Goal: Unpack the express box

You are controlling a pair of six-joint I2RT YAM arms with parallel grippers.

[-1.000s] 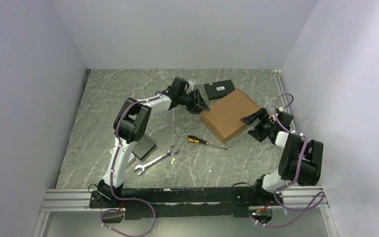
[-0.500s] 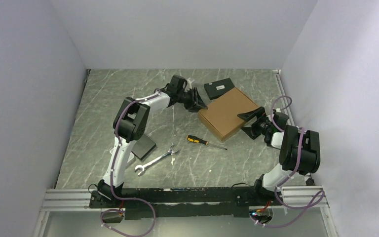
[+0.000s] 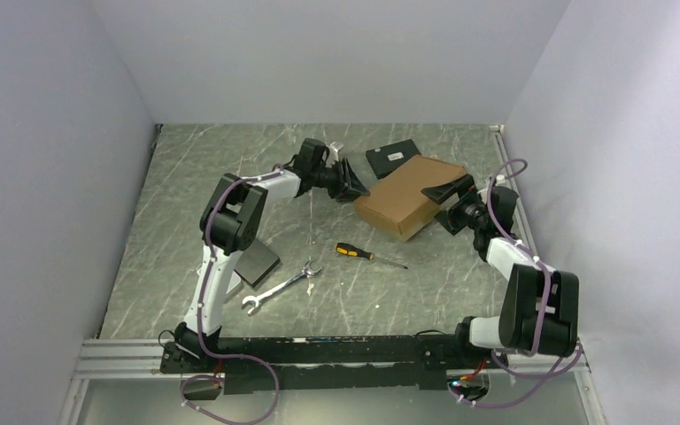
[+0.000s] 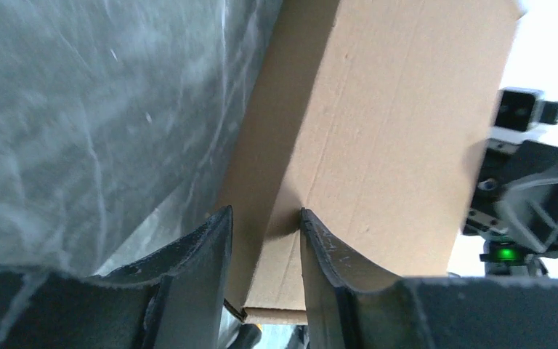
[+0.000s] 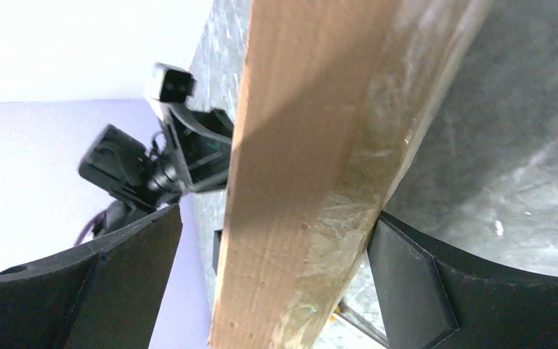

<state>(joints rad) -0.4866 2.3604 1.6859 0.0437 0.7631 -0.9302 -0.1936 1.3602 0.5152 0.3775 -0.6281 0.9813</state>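
No words or numbers can be read. A small black box (image 3: 381,166), just past the left claw (image 3: 359,189), bears a pale label (image 3: 396,158), its print too small to make out.

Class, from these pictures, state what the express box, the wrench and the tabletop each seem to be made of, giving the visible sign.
Express box: plain brown cardboard, matt; faint fluting lines and a folded edge show.
Wrench: probably bare steel, silvery with a light sheen.
Tabletop: grey with white veins, marble-like; whether it is stone or a printed sheet is unclear.
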